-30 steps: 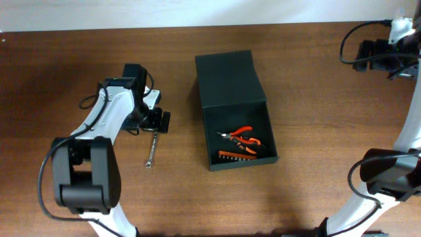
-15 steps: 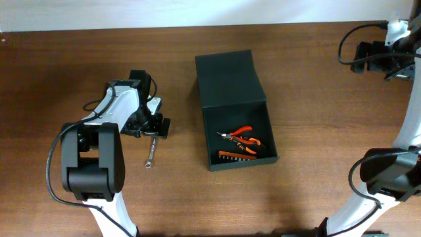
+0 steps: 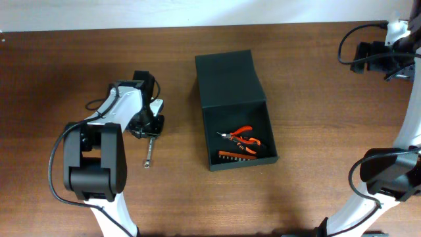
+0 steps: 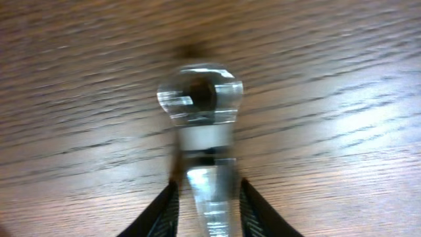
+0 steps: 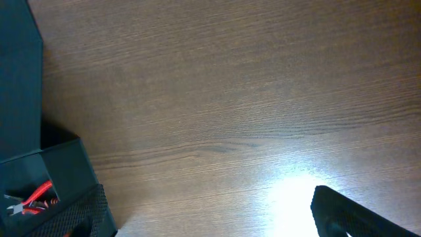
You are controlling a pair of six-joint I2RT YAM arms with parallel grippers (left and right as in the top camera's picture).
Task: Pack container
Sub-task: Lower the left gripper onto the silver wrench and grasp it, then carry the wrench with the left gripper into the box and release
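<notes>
The dark green container [image 3: 230, 118] lies open mid-table, its flap lid [image 3: 227, 78] stretched toward the far side. Inside are red-handled pliers [image 3: 242, 137] and an orange strip [image 3: 235, 156]. A silver wrench [image 3: 150, 150] rests on the wood left of the box. My left gripper [image 3: 150, 130] is down over the wrench's upper end. In the left wrist view the shiny wrench [image 4: 200, 99] runs between the black fingers [image 4: 164, 214], which press in close on its shaft. At the far right my right gripper [image 3: 360, 56] is open and holds nothing. The box corner [image 5: 20, 99] shows in its view.
The brown wooden table [image 3: 316, 118] stretches between the box and the right arm. A pale wall strip [image 3: 197, 13] borders the far edge. The arm bases stand at the near edge, left [image 3: 89, 191] and right [image 3: 388, 178].
The left gripper's jaws, wide a second ago, have closed in around the wrench's upper end. The left arm shifted slightly right. The right arm stayed put.
</notes>
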